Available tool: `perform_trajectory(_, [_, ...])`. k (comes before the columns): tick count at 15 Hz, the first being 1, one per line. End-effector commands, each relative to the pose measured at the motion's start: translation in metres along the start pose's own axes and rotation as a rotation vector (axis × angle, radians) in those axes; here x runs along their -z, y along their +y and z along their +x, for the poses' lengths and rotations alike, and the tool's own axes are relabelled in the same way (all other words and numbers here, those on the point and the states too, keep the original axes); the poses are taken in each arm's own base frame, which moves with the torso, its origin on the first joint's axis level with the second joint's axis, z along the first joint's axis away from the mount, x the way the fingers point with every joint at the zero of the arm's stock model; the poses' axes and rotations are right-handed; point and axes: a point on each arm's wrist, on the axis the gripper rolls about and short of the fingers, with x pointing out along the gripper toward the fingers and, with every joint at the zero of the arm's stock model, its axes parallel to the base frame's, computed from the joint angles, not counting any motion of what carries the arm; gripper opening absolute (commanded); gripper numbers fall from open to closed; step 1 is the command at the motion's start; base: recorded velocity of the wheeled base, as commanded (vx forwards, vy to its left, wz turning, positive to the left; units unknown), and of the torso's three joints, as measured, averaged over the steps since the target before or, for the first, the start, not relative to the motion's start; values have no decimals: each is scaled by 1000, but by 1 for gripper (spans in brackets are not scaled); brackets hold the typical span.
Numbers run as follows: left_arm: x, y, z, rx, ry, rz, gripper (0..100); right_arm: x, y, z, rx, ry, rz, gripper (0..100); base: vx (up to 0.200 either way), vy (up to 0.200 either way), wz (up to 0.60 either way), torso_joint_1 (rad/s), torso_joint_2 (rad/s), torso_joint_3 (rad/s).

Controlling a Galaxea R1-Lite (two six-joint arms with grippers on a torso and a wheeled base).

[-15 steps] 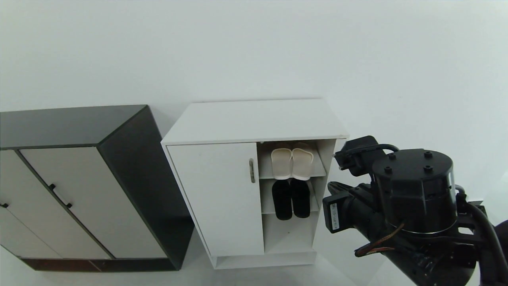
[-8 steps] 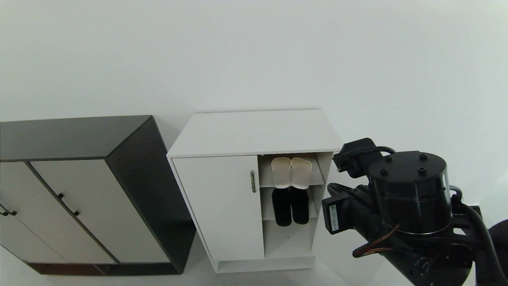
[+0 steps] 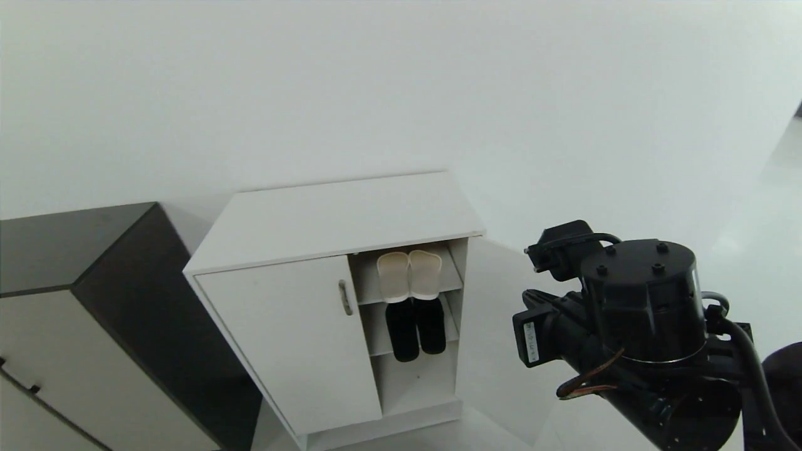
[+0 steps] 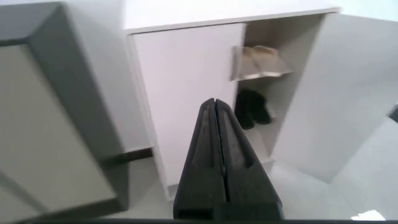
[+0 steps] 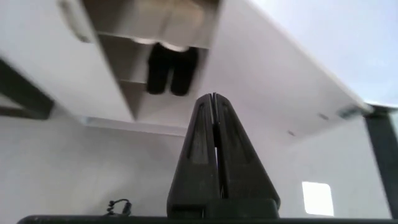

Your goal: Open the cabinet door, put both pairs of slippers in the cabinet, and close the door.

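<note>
Cabinet: white two-door cabinet point(image 3: 332, 213), right door point(image 4: 339, 93) open.
Slippers: cream slippers point(image 3: 409, 274) on top shelf point(image 3: 452, 275); black slippers point(image 3: 415, 327) on middle shelf point(image 3: 376, 339).
Grippers: left gripper point(image 4: 216, 102), right gripper point(image 5: 213, 96) both pressed together, empty.

We see a staged home entryway: a white wooden shoe cabinet point(image 3: 332, 216) holding cream slippers point(image 3: 409, 275) and black slippers point(image 3: 415, 327), beside a dark pale-doored cabinet point(image 3: 125, 300), against a bare white wall point(image 3: 401, 94) on a pale floor point(image 3: 770, 207).
</note>
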Motion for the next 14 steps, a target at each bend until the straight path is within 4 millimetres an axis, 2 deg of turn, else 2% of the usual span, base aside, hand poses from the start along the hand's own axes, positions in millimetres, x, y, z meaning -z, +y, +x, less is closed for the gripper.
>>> perform_trajectory(1, [0, 0, 0, 1, 0, 0, 0, 1, -8, 9, 41, 11, -4, 0, 0, 0, 0, 0, 0, 0])
perform_trajectory(2, [0, 0, 0, 1, 0, 0, 0, -2, -15, 15, 69, 9, 1, 0, 0, 0, 0, 0, 0, 0])
perform_trajectory(4, [0, 0, 0, -1, 0, 0, 0, -12, -29, 42, 125, 7, 49, 0, 0, 0, 0, 0, 0, 0])
perform_trajectory(6, [0, 0, 0, 1, 0, 1, 0, -18, -60, 76, 178, 20, 103, 0, 0, 0, 0, 0, 0, 0])
perform_trajectory(9, [0, 0, 0, 1, 0, 1, 0, -24, -95, 119, 195, 24, 162, 0, 0, 0, 0, 0, 0, 0])
perform_trajectory(10, [0, 0, 0, -1, 0, 1, 0, -23, -101, 131, 198, 18, 173, 0, 0, 0, 0, 0, 0, 0])
perform_trajectory(13, [0, 0, 0, -1, 0, 1, 0, -13, -109, 163, 211, -17, 197, 0, -200, 0, 0, 7, 5, -1])
perform_trajectory(14, [0, 0, 0, -1, 0, 1, 0, -8, -109, 171, 216, -21, 200, 0, 0, 0, 0, 0, 0, 0])
